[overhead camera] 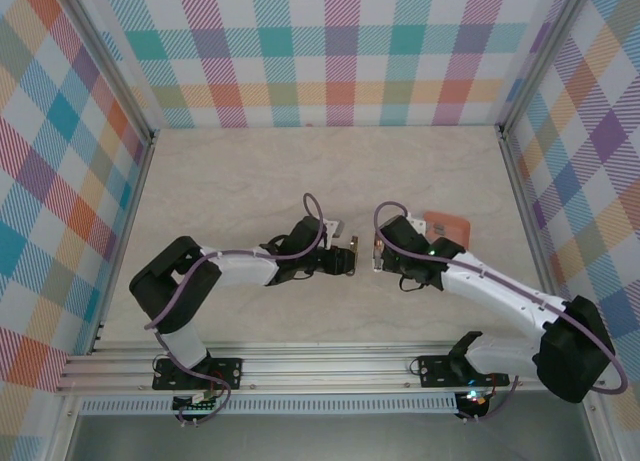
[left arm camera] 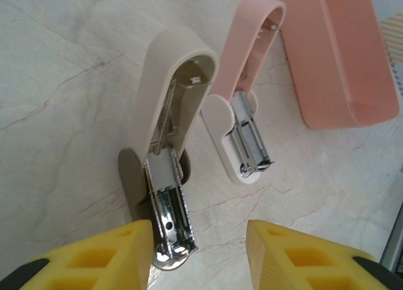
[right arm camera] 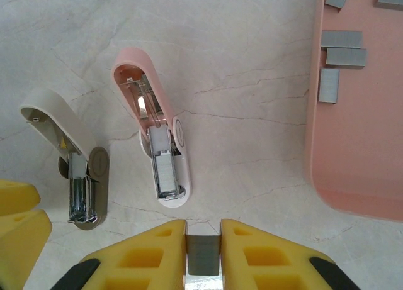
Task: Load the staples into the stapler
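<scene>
Staple strip [right arm camera: 203, 255], short and grey, sits pinched in the right claw [right arm camera: 203, 230] at the bottom centre of the right wrist view, and a broad face of it shows between the narrowly closed yellow fingers. That view hides how much of it is gripped, so it may twist or slip out when it meets metal.

Just above it lies the pink stapler [right arm camera: 160, 145], hinged open with its magazine channel facing up. The channel is slim, and a slight tilt or sideways offset would leave the strip astride the rail or spilled onto the worktop [right arm camera: 252, 51]. Something pale already lies in that channel. I cannot tell whether it is the pusher or staples, and a loaded channel would jam. Nothing holds this stapler, so a downward push could make it skid or pivot.

To its left lies the beige stapler [left arm camera: 170, 114], also open. The left claw [left arm camera: 198, 239] stands wide around its front end, and I cannot tell whether a finger touches it. In the top view the two claws are near each other at mid-frame, so a sideways correction risks a knock.

Spare staples [right arm camera: 343, 38] lie in the salmon tray [right arm camera: 359, 151] at the right edge.
</scene>
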`<state>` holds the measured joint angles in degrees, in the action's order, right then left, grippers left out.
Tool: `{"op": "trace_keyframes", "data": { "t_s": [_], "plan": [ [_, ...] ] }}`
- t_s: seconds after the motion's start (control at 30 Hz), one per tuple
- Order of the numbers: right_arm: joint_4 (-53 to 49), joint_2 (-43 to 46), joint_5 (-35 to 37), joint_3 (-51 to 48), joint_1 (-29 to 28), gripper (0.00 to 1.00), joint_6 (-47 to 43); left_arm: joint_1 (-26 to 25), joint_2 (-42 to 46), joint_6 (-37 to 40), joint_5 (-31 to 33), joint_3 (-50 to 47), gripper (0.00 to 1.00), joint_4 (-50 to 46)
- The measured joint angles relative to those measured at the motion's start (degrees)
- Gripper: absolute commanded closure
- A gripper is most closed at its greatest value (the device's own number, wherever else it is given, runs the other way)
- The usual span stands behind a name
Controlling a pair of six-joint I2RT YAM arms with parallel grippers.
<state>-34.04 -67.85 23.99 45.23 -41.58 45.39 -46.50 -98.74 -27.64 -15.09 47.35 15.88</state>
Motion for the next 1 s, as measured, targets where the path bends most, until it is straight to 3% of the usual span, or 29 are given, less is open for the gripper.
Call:
{"op": "trace_keyframes", "data": {
  "t_s": [0.47,1.0],
  "plan": [
    [1.03,1.62,-0.59,-2.19,1.09,0.8,-0.31,-1.16,-4.39,0.26,0.83,3.41,0.56,-6.82],
    [1.55,2.49,-0.66,-2.51,1.18,0.8,-0.46,-1.42,-6.12,0.85,-0.76,5.33,0.56,-7.19]
  ]
}}
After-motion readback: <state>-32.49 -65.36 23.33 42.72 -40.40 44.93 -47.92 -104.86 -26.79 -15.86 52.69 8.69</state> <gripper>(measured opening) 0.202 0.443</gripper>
